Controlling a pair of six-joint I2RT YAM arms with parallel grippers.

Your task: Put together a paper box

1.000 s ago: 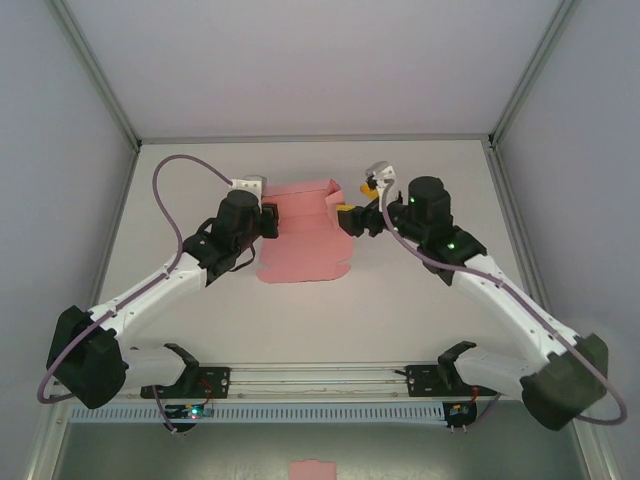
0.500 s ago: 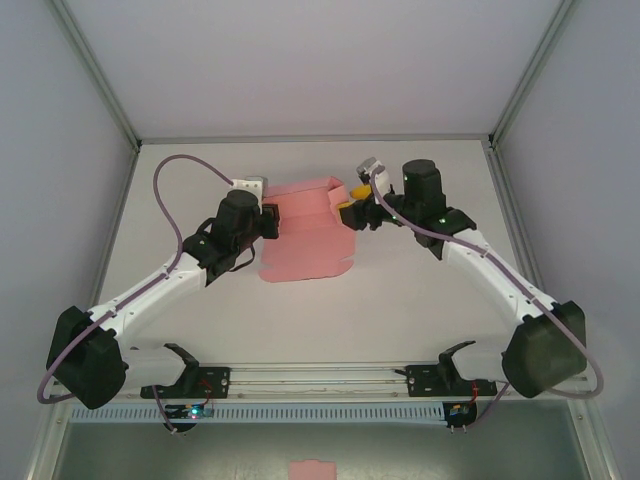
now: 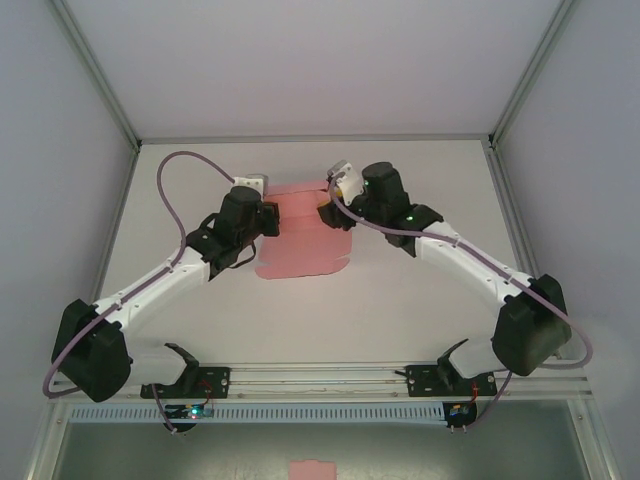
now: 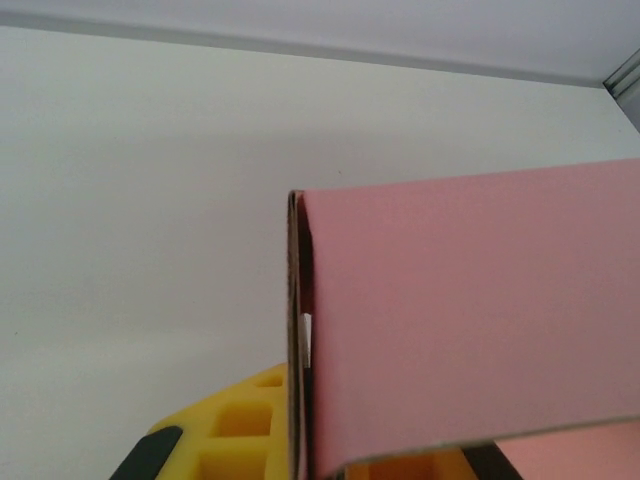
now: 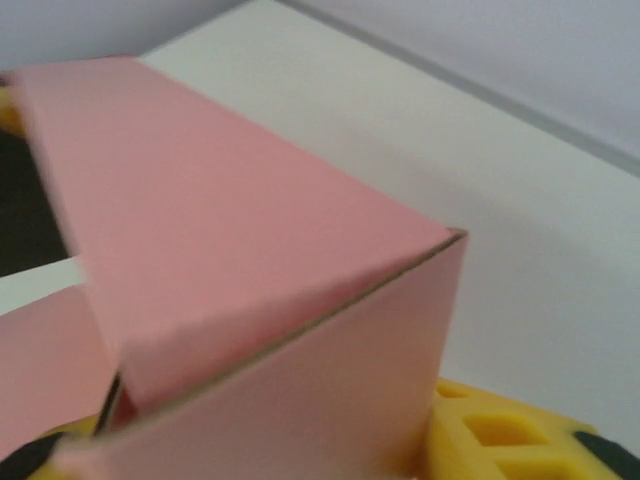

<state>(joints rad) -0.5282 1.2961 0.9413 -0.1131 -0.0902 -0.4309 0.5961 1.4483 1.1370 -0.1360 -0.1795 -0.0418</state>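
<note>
Two claws are working the pink box (image 3: 303,240) at once now.

Holding side: left claw (image 3: 271,222) is sitting where it was a second ago, clamped together on the box's left-hand edge. In its wrist view a folded double layer of card is running up between its yellow pads (image 4: 235,435).

Moving side: right claw (image 3: 331,211) is swinging in from the right. It is now sitting over the box's far right corner; a second ago it was hanging just off that side. Its jaws are narrowing from wide apart. In its wrist view a raised wall with a sharp folded corner is standing between its yellow fingers (image 5: 500,430). I cannot tell whether they are biting yet or just closing around it.

Box position: it is held up off the table (image 3: 420,290) between the two claws. It is mostly flat on the near side of both and standing up only along the far edge, by both claws.

My read: the right-hand wall is getting folded up while the left claw is anchoring the sheet. The near flaps are lying flat, so assembly is looking early.

Risk: thin card is likely buckling if the right claw is closing off the crease, or if it is dragging the sheet against the left grip.
</note>
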